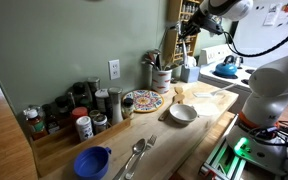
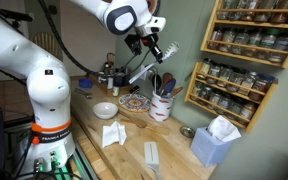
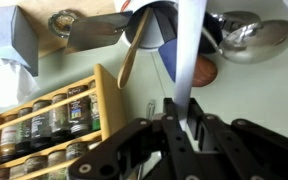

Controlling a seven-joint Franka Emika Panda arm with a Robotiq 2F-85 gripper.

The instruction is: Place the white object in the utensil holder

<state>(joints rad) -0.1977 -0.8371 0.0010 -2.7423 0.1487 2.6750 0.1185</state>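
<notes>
The claw point(image 3: 184, 128) clamps the slim white utensil point(image 3: 189, 50) above the pale cylindrical utensil holder point(image 2: 162, 106) at the surface's point(image 2: 176, 138) rear edge; insertion remains.

**Arm raised high, end effector clamped**

The arm point(image 2: 46, 85) stands up from its white base and arches overhead, wrist bent downward. The end effector point(image 2: 151, 45) hangs tilted (its dark fingers point(image 3: 170, 125) fill the wrist view), jaws closed on the white object point(image 3: 189, 60).
</notes>
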